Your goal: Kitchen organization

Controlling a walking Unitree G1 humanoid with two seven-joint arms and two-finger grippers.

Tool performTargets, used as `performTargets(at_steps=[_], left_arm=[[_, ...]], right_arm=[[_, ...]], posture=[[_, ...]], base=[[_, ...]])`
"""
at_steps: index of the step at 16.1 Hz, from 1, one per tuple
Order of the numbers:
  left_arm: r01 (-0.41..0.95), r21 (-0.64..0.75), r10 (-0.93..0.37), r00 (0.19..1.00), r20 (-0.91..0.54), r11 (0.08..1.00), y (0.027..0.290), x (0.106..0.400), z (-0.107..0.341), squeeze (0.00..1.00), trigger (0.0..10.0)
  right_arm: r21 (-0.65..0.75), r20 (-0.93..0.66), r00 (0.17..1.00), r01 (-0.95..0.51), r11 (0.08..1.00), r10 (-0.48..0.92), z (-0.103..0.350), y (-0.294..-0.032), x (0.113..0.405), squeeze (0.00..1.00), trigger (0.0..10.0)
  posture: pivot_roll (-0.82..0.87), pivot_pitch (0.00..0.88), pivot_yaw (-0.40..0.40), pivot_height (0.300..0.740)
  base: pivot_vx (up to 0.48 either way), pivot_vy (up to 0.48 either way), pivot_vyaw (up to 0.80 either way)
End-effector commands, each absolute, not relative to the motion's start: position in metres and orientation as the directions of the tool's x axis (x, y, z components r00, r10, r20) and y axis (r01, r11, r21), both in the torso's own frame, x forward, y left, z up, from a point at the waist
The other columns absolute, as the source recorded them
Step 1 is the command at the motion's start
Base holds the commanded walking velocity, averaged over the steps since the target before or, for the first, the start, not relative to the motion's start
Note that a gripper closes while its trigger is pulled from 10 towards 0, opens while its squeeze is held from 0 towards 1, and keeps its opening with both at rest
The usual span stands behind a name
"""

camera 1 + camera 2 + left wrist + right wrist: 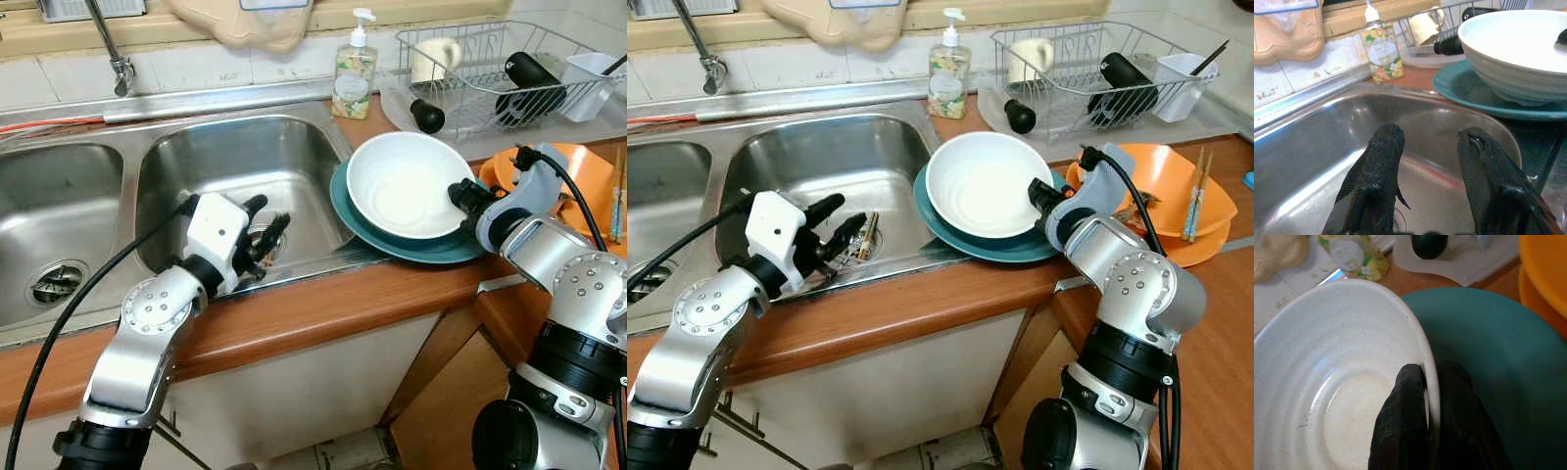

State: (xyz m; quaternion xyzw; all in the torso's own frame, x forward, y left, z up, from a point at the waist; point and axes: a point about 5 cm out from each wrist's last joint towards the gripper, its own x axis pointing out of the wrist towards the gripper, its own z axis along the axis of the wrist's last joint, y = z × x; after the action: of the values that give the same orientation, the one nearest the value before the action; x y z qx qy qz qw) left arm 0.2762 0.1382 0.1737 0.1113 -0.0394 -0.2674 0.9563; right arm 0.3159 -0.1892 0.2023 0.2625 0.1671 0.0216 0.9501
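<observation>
While its black fingers stand apart and hold nothing, the left gripper (263, 233) hovers over the stainless steel sink basin (225, 166).
Right of it, on the wooden table (323, 304), a round white ceramic bowl (407, 186) sits tilted, seemingly, on a teal plate (1004, 247); the right gripper (1431, 396) pinches the bowl's rim.

The sink (235, 186) and counter are seen from above by both eye views. The basin is viewed closely along the left wrist's fingers (1376, 181). The white bowl (1337, 382), shared by all views, is seen nearest from the right wrist.
</observation>
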Motion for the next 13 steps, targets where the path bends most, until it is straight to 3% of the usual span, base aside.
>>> performTargets(at_steps=[1, 2, 3, 4, 6, 7, 8, 10, 13], left_arm=[[0.489, 0.210, -0.508, 0.861, 0.042, 0.847, 0.140, 0.279, 0.181, 0.00, 10.0], [0.485, 0.162, -0.499, 0.864, 0.064, 0.860, 0.139, 0.282, 0.185, 0.00, 10.0], [0.492, 0.111, -0.502, 0.860, 0.090, 0.864, 0.138, 0.284, 0.188, 0.69, 10.0], [0.502, 0.083, -0.508, 0.856, 0.100, 0.861, 0.137, 0.285, 0.191, 1.00, 10.0], [0.516, 0.026, -0.514, 0.845, 0.148, 0.856, 0.133, 0.289, 0.200, 1.00, 10.0], [0.541, -0.022, -0.529, 0.829, 0.181, 0.840, 0.131, 0.290, 0.206, 0.56, 10.0], [0.574, -0.069, -0.550, 0.808, 0.210, 0.816, 0.128, 0.290, 0.210, 0.00, 10.0], [0.604, -0.145, -0.561, 0.789, 0.250, 0.784, 0.125, 0.291, 0.216, 0.00, 10.0], [0.632, -0.193, -0.587, 0.772, 0.246, 0.750, 0.123, 0.291, 0.215, 0.00, 10.0]], right_arm=[[0.504, -0.212, 0.966, -0.024, 0.864, 0.150, 0.222, -0.183, 0.321, 0.00, 0.0], [0.497, -0.133, 0.980, -0.062, 0.865, 0.147, 0.234, -0.182, 0.322, 0.00, 0.0], [0.464, -0.071, 0.987, -0.098, 0.880, 0.147, 0.244, -0.181, 0.323, 0.00, 0.0], [0.429, -0.042, 0.987, -0.125, 0.895, 0.157, 0.249, -0.179, 0.323, 0.00, 0.0], [0.255, 0.047, 0.980, -0.199, 0.946, 0.193, 0.263, -0.170, 0.322, 0.00, 0.1], [0.183, 0.077, 0.975, -0.217, 0.959, 0.206, 0.268, -0.167, 0.321, 0.00, 0.4], [0.105, 0.103, 0.971, -0.227, 0.968, 0.216, 0.271, -0.165, 0.321, 0.00, 0.8], [-0.029, 0.136, 0.961, -0.240, 0.970, 0.241, 0.273, -0.158, 0.320, 0.00, 0.0], [-0.160, 0.173, 0.920, -0.326, 0.932, 0.352, 0.272, -0.141, 0.312, 0.00, 0.0]], posture=[[-0.01, 0.000, 0.014, 0.740], [-0.01, 0.000, 0.014, 0.740], [-0.01, 0.000, 0.013, 0.740], [-0.02, 0.000, 0.014, 0.740], [-0.02, 0.000, 0.018, 0.740], [-0.02, 0.000, 0.019, 0.740], [-0.02, 0.000, 0.019, 0.740], [-0.02, 0.000, 0.026, 0.740], [-0.02, 0.000, 0.029, 0.740]], base=[[0.000, 0.000, 0.00], [0.000, 0.000, 0.00], [0.000, 0.000, 0.00], [0.000, 0.000, 0.00], [0.000, 0.000, 0.00], [0.000, 0.000, 0.00], [0.000, 0.000, 0.00], [0.000, 0.000, 0.00], [0.000, 0.000, 0.00]])
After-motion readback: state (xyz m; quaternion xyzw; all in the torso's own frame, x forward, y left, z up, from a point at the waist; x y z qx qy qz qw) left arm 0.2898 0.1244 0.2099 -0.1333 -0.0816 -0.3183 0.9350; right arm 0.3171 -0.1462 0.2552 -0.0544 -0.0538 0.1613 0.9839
